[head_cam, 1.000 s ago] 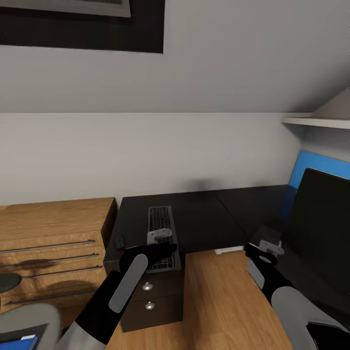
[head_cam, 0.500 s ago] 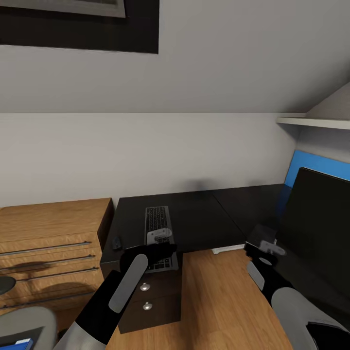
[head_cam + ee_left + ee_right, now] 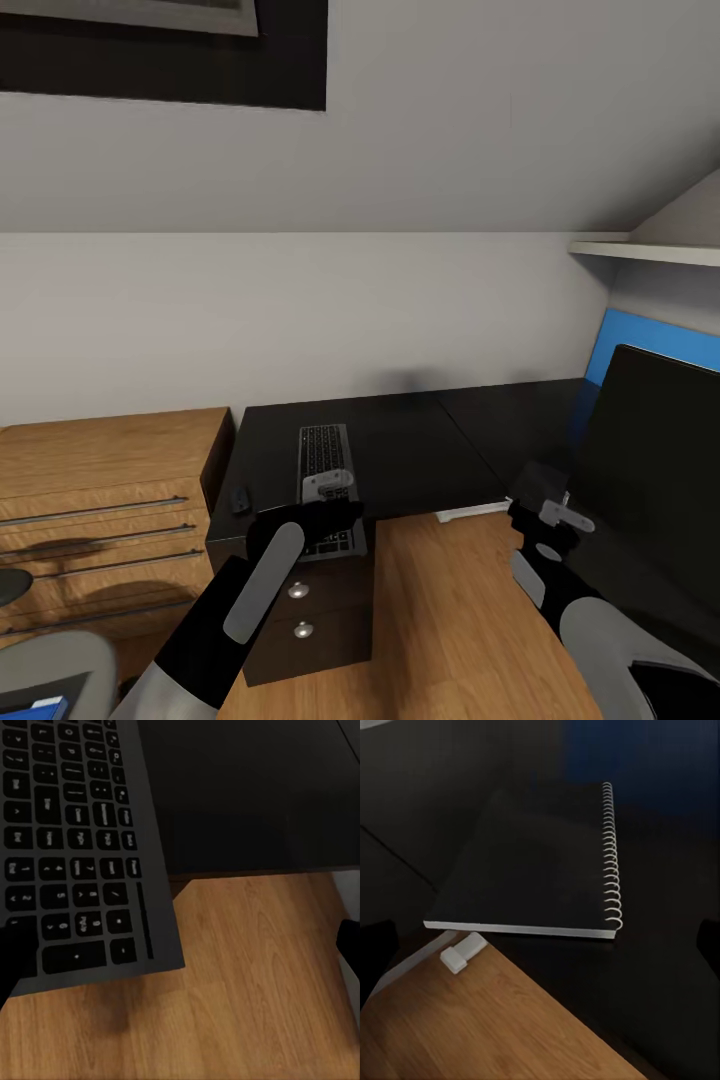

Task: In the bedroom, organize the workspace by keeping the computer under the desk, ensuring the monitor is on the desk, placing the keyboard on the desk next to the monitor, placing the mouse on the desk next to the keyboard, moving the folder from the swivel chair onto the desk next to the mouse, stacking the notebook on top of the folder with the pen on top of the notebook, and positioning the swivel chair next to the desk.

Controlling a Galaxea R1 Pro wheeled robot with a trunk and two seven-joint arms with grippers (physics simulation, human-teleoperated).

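Note:
The keyboard (image 3: 324,470) lies on the black desk (image 3: 410,450), its near end hanging past the front edge over the oak floor. My left gripper (image 3: 328,488) hovers over that end, open, one fingertip (image 3: 11,952) at the keyboard's (image 3: 75,847) corner. The small black mouse (image 3: 240,497) sits to its left. The monitor (image 3: 655,460) stands at the right. My right gripper (image 3: 555,515) is open, facing the dark spiral-bound notebook (image 3: 532,862), which lies flat on the desk. The swivel chair (image 3: 50,665) with the blue folder (image 3: 45,706) is at the lower left.
An oak drawer unit (image 3: 100,500) stands left of the desk. A dark pedestal with round knobs (image 3: 310,610) sits under the desk's front edge. A white shelf (image 3: 640,250) and the blue back panel (image 3: 650,335) are at the right. Oak floor (image 3: 440,620) lies between my arms.
The view shifted slightly, sliding the scene left, between the first two frames. Since then my right gripper has edged a little right and down. The left arm and keyboard have not moved.

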